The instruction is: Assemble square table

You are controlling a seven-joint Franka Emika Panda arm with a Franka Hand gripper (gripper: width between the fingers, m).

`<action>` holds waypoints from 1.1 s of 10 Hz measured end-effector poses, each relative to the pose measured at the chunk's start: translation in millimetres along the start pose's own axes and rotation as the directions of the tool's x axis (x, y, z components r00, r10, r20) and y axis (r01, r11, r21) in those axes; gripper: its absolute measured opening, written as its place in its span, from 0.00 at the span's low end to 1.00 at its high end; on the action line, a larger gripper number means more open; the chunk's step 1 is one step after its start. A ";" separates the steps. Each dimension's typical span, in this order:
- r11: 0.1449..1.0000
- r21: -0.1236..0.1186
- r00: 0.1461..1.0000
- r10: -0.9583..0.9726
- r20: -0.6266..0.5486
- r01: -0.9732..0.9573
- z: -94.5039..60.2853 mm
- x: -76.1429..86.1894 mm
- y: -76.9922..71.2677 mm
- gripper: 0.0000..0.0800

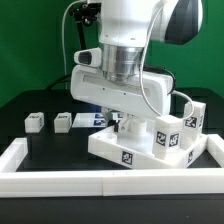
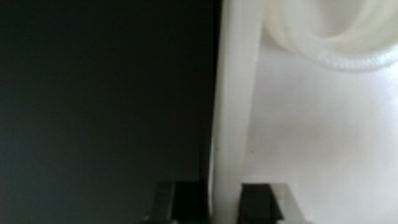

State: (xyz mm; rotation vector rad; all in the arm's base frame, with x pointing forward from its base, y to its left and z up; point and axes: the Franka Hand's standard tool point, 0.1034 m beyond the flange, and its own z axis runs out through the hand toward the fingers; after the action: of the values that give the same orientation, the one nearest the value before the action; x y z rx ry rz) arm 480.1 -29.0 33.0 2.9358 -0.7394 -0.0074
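Gripping the slab [image 1: 110, 146] by its raised rim [image 2: 226, 120], your pincer [image 2: 222, 196] is closed almost fully, a finger on either side of that thin edge. Bare dark table [image 2: 98, 100] lies just outside the rim. The rail [image 1: 100, 183] fences the front and sides. You have one slab and four legs [image 1: 35, 122]: two on the exterior view's left, two near the slab's right.
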 end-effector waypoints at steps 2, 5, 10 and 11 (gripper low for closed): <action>0.977 -0.010 0.977 -0.214 -0.005 0.214 -1.2 3.6 -1.4 0.08; 0.918 -0.025 0.919 -0.395 -0.006 0.395 -2.5 5.2 -4.5 0.08; 0.699 -0.056 0.700 -0.714 0.016 0.713 -2.6 12.2 0.6 0.08; 0.614 -0.066 0.616 -0.787 0.022 0.787 -3.3 17.6 -1.1 0.08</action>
State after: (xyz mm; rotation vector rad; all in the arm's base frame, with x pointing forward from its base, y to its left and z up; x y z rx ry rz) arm 496.2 -36.0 36.5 2.9063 0.6125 -0.0935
